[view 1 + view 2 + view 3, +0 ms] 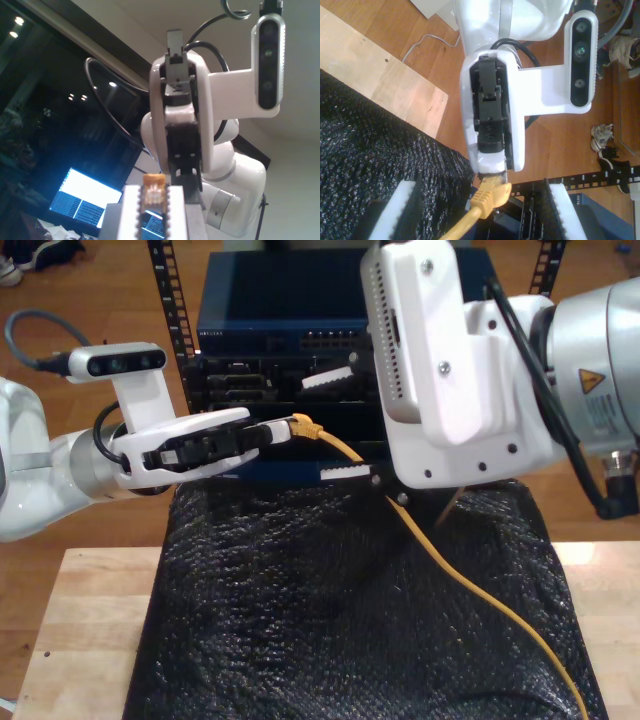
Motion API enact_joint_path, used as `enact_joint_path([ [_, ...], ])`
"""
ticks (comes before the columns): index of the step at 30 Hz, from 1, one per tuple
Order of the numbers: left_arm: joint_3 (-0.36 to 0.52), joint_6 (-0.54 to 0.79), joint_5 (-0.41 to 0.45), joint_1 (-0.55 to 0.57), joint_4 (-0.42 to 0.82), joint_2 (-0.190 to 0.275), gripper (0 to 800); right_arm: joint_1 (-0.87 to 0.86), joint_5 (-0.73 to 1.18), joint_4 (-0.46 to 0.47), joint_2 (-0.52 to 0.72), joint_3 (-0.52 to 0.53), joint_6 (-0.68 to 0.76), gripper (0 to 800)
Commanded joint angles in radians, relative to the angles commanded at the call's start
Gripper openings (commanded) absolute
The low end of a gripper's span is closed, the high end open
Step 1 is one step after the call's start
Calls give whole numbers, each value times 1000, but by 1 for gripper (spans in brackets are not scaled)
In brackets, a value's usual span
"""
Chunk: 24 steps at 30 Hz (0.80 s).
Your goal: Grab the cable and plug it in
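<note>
The cable (455, 575) is thin and yellow-orange. It runs from the exterior view's lower right across the black mat up to its plug (303, 425). My first gripper (282, 430) reaches in from the exterior view's left and is shut on the plug, holding it in front of the rack. In the first wrist view the clear plug with its orange boot (154, 189) sits between my white ribbed pads (129, 210). My second gripper (315, 428) comes from the exterior view's right and is wide open, one white finger (400, 210) on each side of the plug (491, 195).
A dark blue network unit (330, 300) with a row of ports sits in the black rack (165, 290) behind the plug. A black textured mat (340, 620) covers the wooden table (90, 640). A lit laptop (82, 200) shows in the first wrist view.
</note>
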<state>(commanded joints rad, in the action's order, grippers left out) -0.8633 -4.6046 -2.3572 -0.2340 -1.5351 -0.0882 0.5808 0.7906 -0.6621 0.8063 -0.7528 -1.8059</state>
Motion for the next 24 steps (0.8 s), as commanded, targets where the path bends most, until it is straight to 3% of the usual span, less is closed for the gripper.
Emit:
enact_joint_path([
  [24, 6, -25, -18, 5, 3, 0, 15, 57, -130, 6, 0, 51, -23, 581],
])
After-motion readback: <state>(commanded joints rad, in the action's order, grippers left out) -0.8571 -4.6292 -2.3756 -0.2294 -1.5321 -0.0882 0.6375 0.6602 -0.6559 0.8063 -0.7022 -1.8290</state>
